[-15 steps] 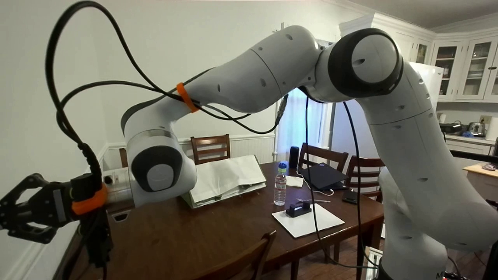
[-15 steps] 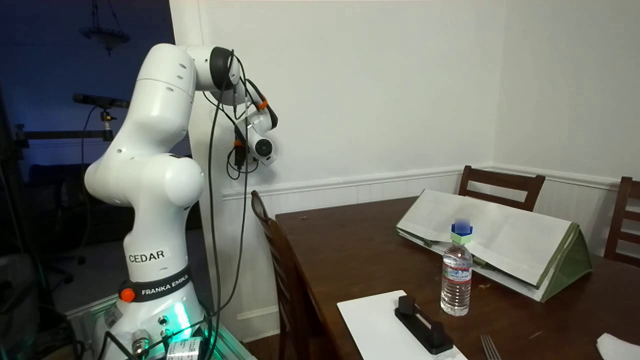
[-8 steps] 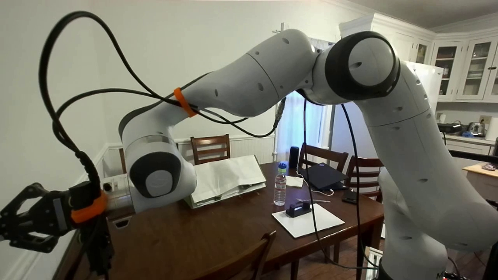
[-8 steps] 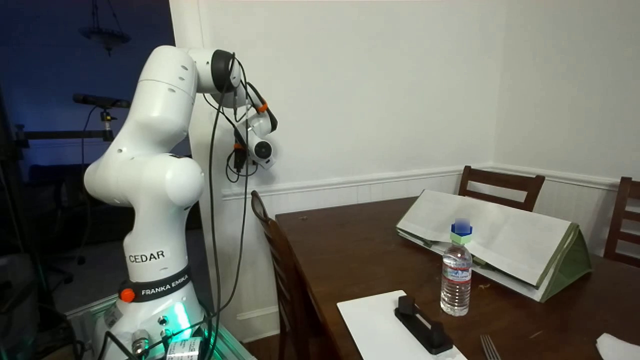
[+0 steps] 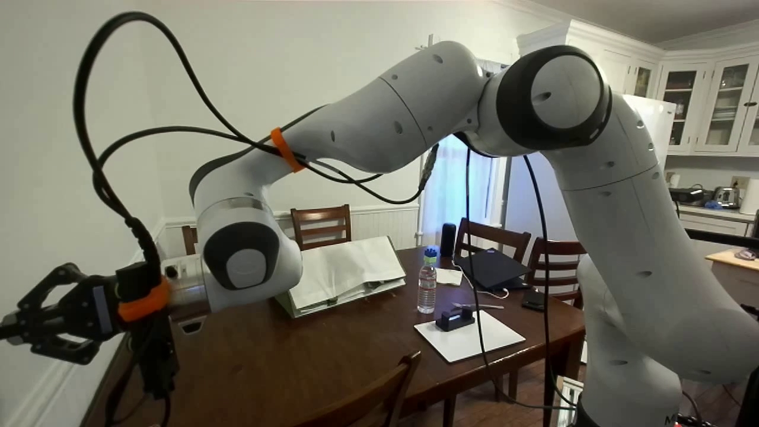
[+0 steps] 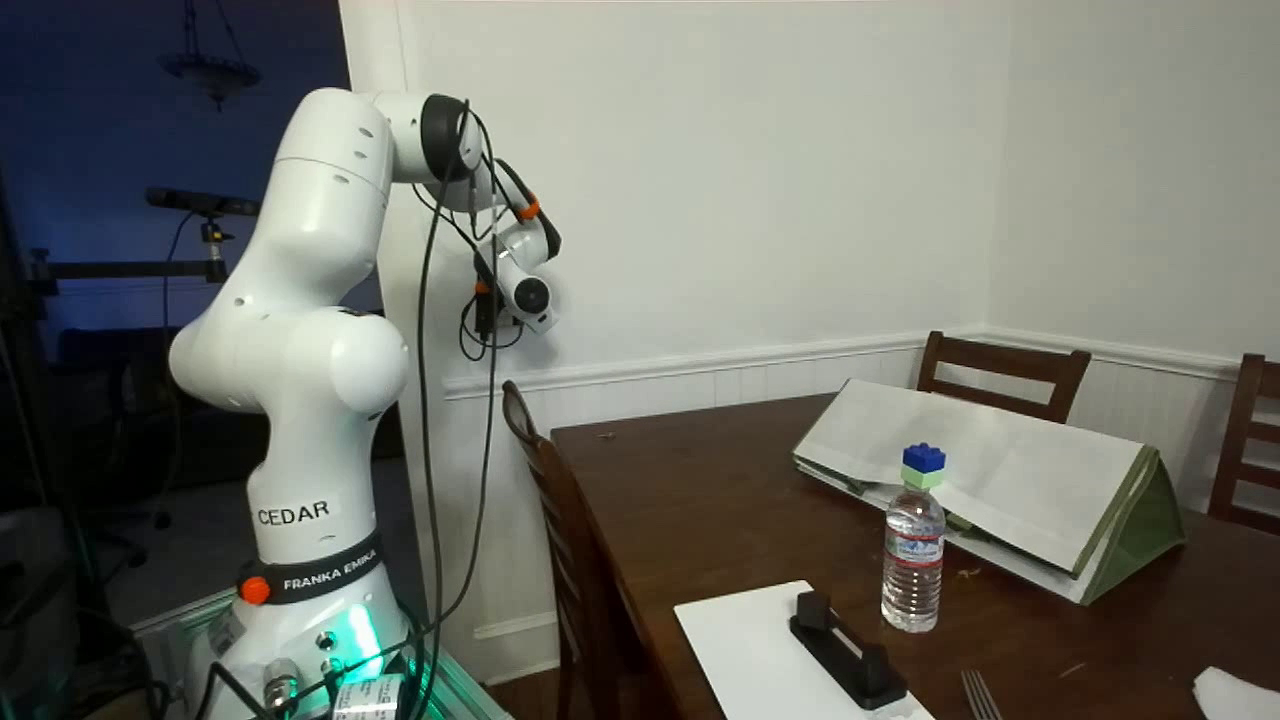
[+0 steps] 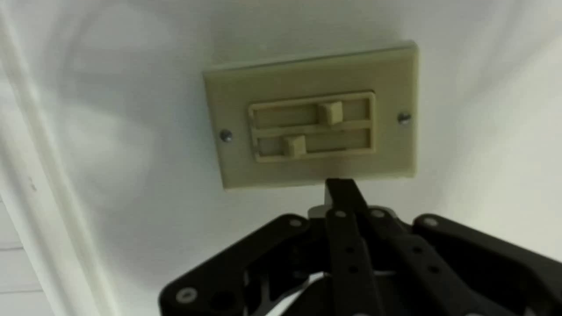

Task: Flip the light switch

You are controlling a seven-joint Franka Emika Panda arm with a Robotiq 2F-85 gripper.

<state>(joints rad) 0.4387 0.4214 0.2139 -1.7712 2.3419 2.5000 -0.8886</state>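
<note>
In the wrist view we see the black gripper, tips together and holding nothing, just beside a beige light switch (two sliders, staggered) mounted on the white wall.

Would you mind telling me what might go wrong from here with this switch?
In the wrist view, the upper slider and lower slider sit close together, so the closed end effector might nudge both. It appears at the lower edge of the switch plate, so pressing straight in could meet plate or wall instead. The looping cable might snag.
</note>
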